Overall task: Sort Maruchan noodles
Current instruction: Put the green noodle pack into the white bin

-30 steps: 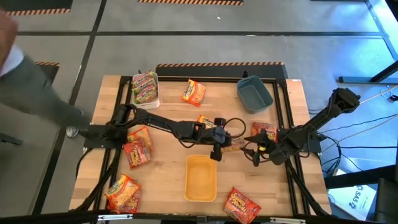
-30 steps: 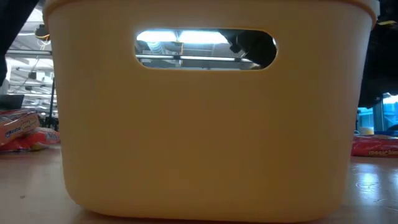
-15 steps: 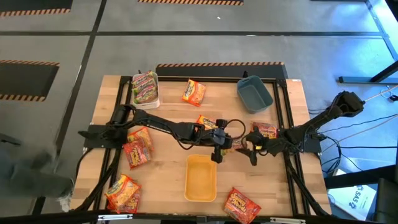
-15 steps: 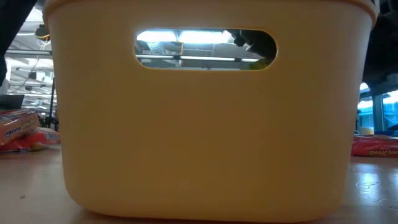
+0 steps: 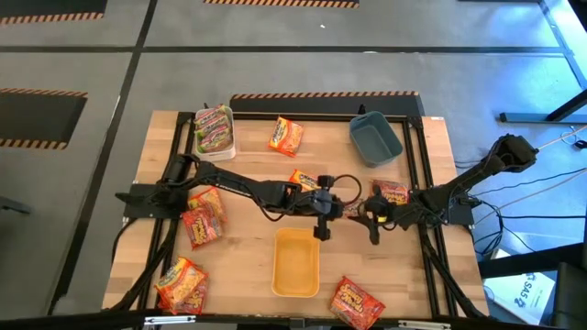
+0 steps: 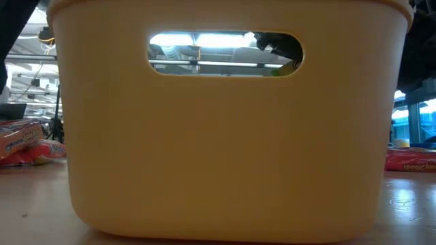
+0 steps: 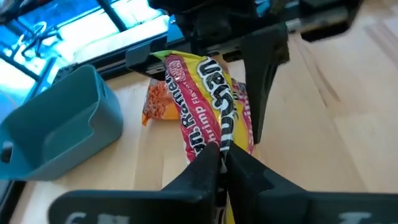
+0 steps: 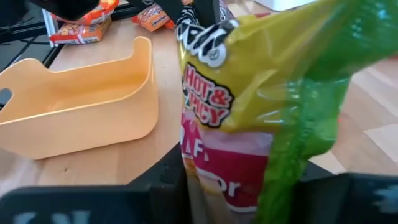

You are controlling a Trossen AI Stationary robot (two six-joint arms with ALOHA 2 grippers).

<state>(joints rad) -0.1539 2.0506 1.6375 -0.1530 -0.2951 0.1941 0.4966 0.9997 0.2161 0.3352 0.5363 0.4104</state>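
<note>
Jaws of the left gripper (image 7: pixel 222 163) and right gripper (image 5: pixel 374 218) both seem closed on one noodle packet (image 7: pixel 214 99), stretched lengthwise between them, just beyond the yellow bin (image 5: pixel 295 262).

One packet (image 5: pixel 347 212) hangs between both arms, seemingly (barely) behind the bin (image 5: pixel 295 262).
</note>
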